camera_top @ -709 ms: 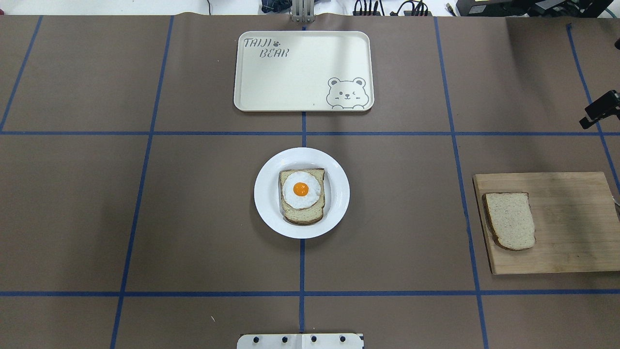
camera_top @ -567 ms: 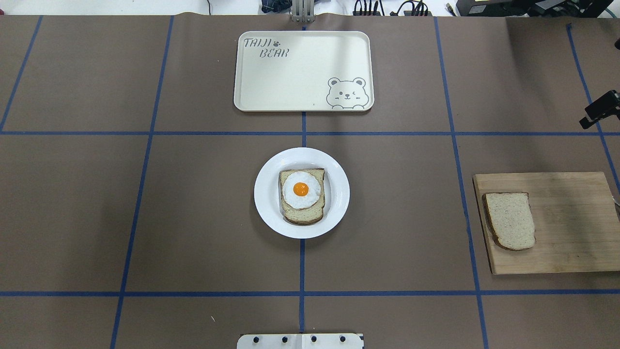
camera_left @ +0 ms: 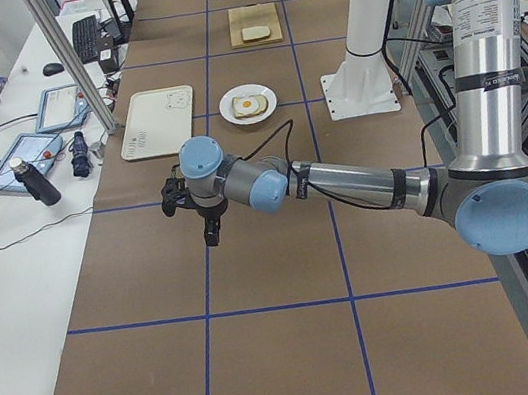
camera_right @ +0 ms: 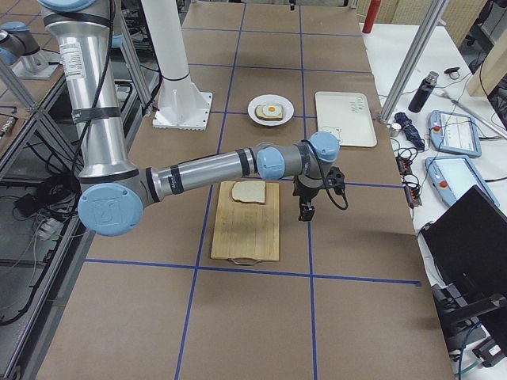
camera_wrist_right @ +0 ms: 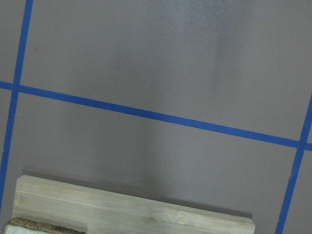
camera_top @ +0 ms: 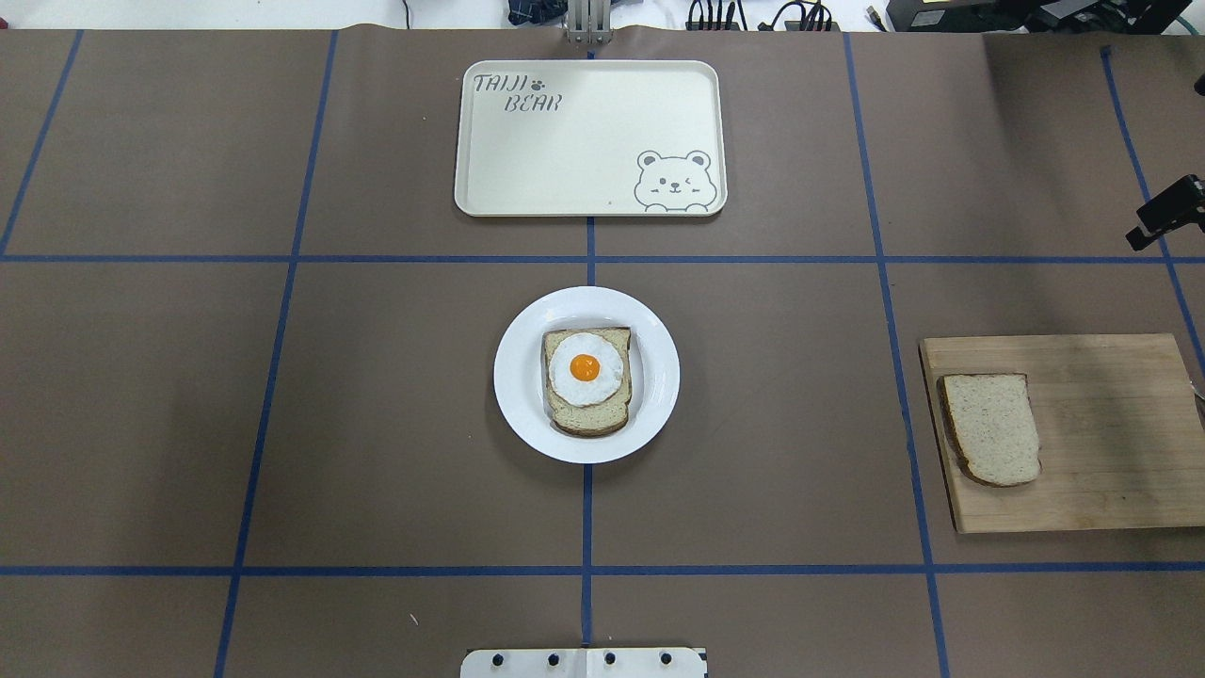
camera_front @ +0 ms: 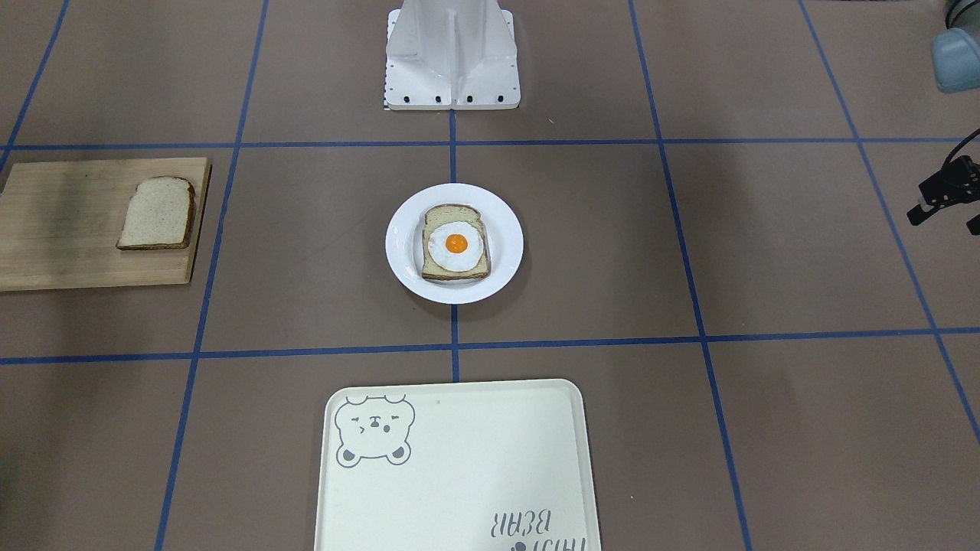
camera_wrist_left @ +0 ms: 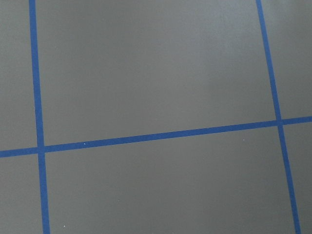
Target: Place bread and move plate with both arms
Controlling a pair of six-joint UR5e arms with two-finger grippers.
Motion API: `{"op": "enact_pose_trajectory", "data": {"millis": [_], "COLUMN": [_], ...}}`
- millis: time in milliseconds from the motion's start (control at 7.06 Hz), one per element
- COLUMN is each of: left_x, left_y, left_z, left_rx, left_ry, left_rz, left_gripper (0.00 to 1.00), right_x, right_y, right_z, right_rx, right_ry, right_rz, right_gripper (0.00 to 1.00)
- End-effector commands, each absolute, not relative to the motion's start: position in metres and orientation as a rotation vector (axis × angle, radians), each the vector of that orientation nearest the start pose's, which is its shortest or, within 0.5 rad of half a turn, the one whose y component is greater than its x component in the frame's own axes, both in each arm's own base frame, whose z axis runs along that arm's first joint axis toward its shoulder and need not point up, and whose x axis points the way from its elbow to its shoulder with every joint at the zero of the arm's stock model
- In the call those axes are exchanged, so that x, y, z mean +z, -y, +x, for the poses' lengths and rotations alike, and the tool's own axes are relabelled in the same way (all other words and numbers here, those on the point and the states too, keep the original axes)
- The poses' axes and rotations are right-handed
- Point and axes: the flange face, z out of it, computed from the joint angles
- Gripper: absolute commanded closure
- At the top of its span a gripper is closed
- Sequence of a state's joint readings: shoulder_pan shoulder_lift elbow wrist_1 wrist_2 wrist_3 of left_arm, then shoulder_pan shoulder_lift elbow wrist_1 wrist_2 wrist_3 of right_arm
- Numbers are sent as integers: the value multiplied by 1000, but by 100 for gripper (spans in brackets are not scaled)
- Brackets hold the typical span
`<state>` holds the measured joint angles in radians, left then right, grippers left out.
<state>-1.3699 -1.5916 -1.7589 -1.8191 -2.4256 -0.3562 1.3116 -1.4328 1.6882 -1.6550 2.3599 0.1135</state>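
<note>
The bread (camera_top: 990,428) lies flat on a wooden board (camera_top: 1111,443) at the table's right, also seen in the front-facing view (camera_front: 157,213). The white plate (camera_top: 518,377) sits mid-table and holds a second slice topped with a fried egg (camera_top: 585,367). My right gripper (camera_right: 305,212) hangs over bare table just beyond the board's far edge, apart from the bread; only a black part of it (camera_top: 1167,212) shows in the overhead view. My left gripper (camera_left: 211,235) hangs over bare table far to the left of the plate. Both are open.
A cream tray with a bear drawing (camera_top: 565,160) lies beyond the plate. The right wrist view shows the board's edge (camera_wrist_right: 131,214) and a bread corner (camera_wrist_right: 29,227). The robot's white base (camera_front: 452,69) stands at the near side. Blue tape lines cross the table.
</note>
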Motion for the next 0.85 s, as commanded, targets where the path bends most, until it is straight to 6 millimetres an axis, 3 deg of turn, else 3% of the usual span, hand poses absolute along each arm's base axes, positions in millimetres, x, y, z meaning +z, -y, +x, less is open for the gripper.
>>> {"op": "enact_pose_trajectory", "data": {"millis": [0, 567, 709], "left_x": [522, 516, 516], "left_y": [512, 514, 514], "left_z": [46, 47, 47], "left_rx": [53, 62, 61], "left_ry": [-923, -925, -925], "left_rz": [179, 191, 191], "left_gripper": [2, 2, 2], "right_x": [536, 538, 557], "right_y": [546, 541, 522], "right_z": [-80, -88, -97], "right_rx": [-206, -229, -214], "right_ry": [804, 809, 825], "right_rz": [14, 24, 59], "right_gripper": [0, 0, 0]}}
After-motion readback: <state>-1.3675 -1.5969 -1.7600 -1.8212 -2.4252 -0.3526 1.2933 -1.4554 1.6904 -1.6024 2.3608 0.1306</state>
